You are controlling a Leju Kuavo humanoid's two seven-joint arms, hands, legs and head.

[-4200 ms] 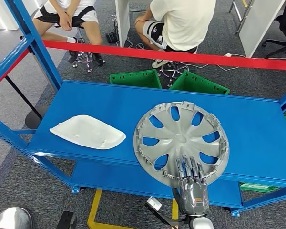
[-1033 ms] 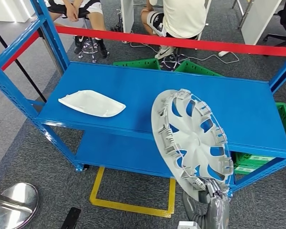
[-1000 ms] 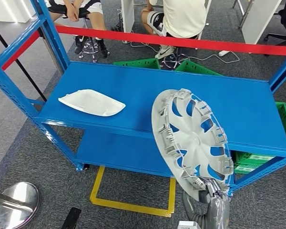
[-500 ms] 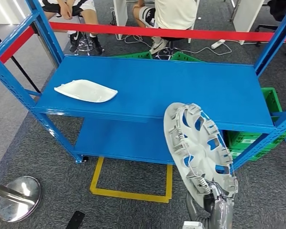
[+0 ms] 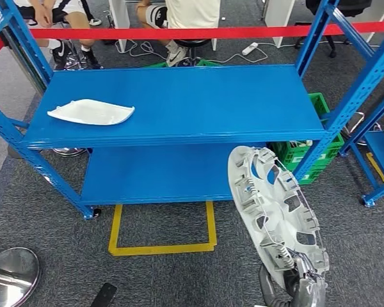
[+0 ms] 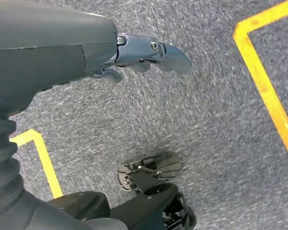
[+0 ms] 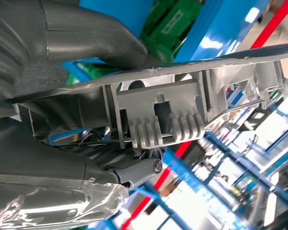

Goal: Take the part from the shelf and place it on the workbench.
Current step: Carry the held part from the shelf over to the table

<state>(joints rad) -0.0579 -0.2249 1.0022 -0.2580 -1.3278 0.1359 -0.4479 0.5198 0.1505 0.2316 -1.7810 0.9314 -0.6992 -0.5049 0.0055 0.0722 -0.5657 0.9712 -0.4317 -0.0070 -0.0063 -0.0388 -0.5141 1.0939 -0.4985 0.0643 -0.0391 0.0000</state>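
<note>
A grey wheel cover (image 5: pixel 275 210) stands tilted on edge in the air, in front of the blue shelf (image 5: pixel 180 102) and clear of it. My right hand (image 5: pixel 308 293) grips its lower rim at the bottom right of the head view. Up close, the right wrist view has the wheel cover's rim (image 7: pixel 161 112) clamped between the thumb and fingers of my right hand (image 7: pixel 81 158). My left hand (image 6: pixel 99 52) hangs over grey carpet, its fingers (image 6: pixel 164 50) stretched out and holding nothing.
A white curved panel (image 5: pixel 90 112) lies on the shelf's top board at the left. Green crates (image 5: pixel 306 153) sit under the shelf's right end. A yellow floor outline (image 5: pixel 161 246), a red barrier tape (image 5: pixel 180 32), seated people behind it (image 5: pixel 190 9) and a round metal stand base (image 5: pixel 11 275) surround the area.
The camera has backed away and turned right, so the shelf looks farther off. The wheel cover, once flat on the shelf, is lifted off it and held lower in the right hand.
</note>
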